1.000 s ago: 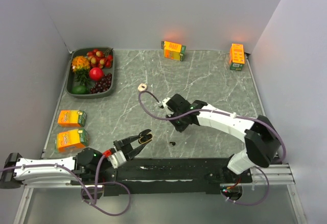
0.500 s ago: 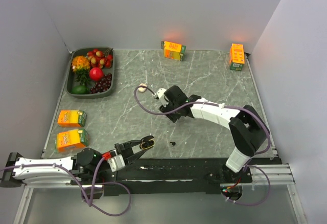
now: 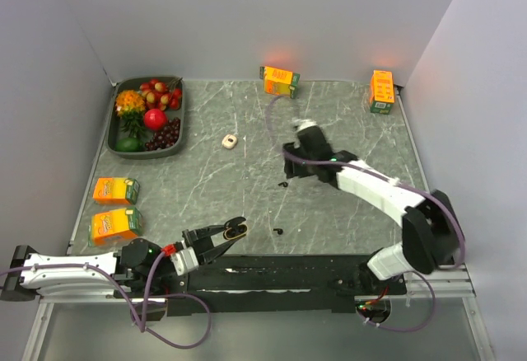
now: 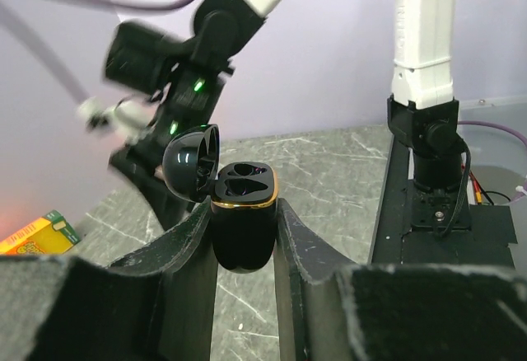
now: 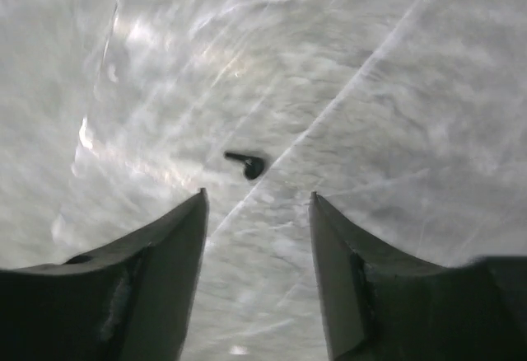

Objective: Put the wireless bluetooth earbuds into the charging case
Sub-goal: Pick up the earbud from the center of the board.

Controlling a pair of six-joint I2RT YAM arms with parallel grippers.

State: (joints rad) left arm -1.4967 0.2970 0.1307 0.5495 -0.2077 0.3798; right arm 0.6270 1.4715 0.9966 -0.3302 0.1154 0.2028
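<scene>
Right wrist view, smeared by blur: a black earbud (image 5: pixel 247 164) lies on the marbled worktop (image 5: pixel 395 72) just beyond the fingertips of the right hand (image 5: pixel 257 200), which stand apart with nothing between them. Top external view: a dark speck (image 3: pixel 278 231) lies near the front edge (too small to tell whether it is that same earbud), and a whitish object (image 3: pixel 230 140) lies farther back, its shape unclear. The right arm reaches from its base at the near right out over mid-worktop, wrist bent and hand tipped downward. The left arm lies low along the near edge. The left hand (image 4: pixel 244 213) is clamped on the black charging case (image 4: pixel 243 233), whose lid is swung open and whose two sockets are empty.
</scene>
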